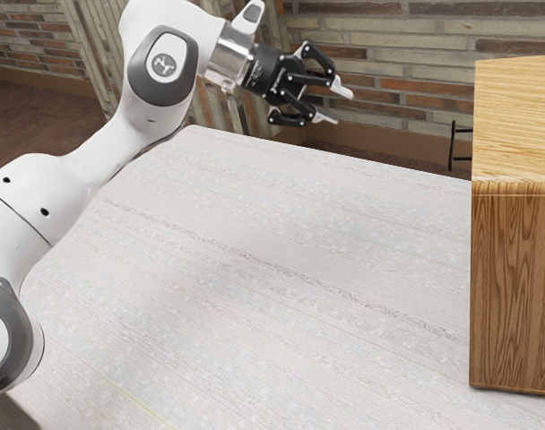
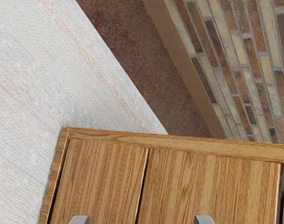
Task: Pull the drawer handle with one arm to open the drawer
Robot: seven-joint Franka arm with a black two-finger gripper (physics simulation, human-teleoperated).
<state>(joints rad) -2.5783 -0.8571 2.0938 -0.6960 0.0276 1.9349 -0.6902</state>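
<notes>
A wooden drawer cabinet point(image 1: 516, 224) stands on the table at the exterior view's right. A thin black handle point(image 1: 455, 148) sticks out from its front face, toward the arm. My black gripper point(image 1: 333, 104) hangs in the air well to the left of the handle, above the table's far edge, with its fingers open and nothing between them. In the wrist view the cabinet front point(image 2: 165, 182) faces the hand, with two drawer panels side by side and the tips of my two grey gripper fingers at the picture's edge.
The pale table top point(image 1: 255, 287) stretches wide between the arm and the cabinet. A brick wall point(image 1: 398, 54) and dark floor point(image 2: 151, 70) lie beyond the table's far edge.
</notes>
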